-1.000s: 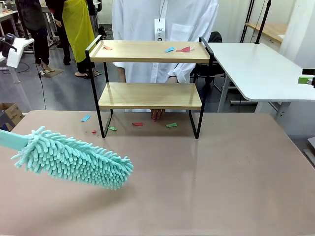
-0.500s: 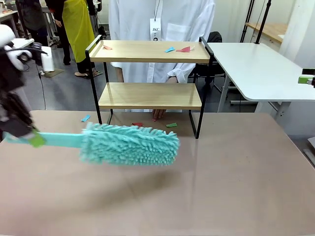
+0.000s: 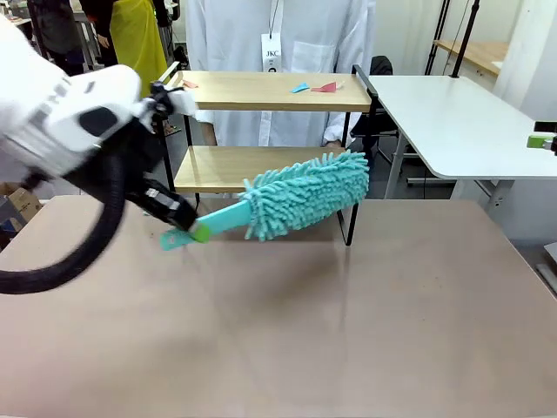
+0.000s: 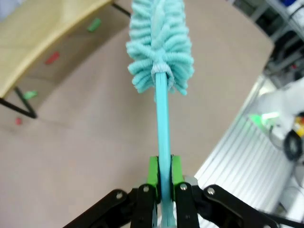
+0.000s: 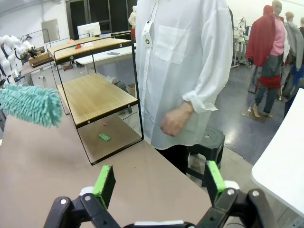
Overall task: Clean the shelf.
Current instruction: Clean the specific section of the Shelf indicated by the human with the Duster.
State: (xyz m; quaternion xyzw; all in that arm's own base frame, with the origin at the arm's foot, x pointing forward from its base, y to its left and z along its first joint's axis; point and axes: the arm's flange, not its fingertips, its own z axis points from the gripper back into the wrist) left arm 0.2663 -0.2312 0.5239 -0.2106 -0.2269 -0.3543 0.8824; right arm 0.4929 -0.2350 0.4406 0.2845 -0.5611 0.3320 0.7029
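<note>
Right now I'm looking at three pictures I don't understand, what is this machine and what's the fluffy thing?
It is a robot with two white arms at a brown table. The wide picture looks across the table from between the arms, towards a person in a white shirt. The other two come from cameras on each wrist. The shelf is a small two-board rack; coloured paper scraps lie on its top board and on the table beneath. The left hand is shut on the handle of a fluffy teal duster, raised in front of the lower board. The right hand is open and empty.
</note>
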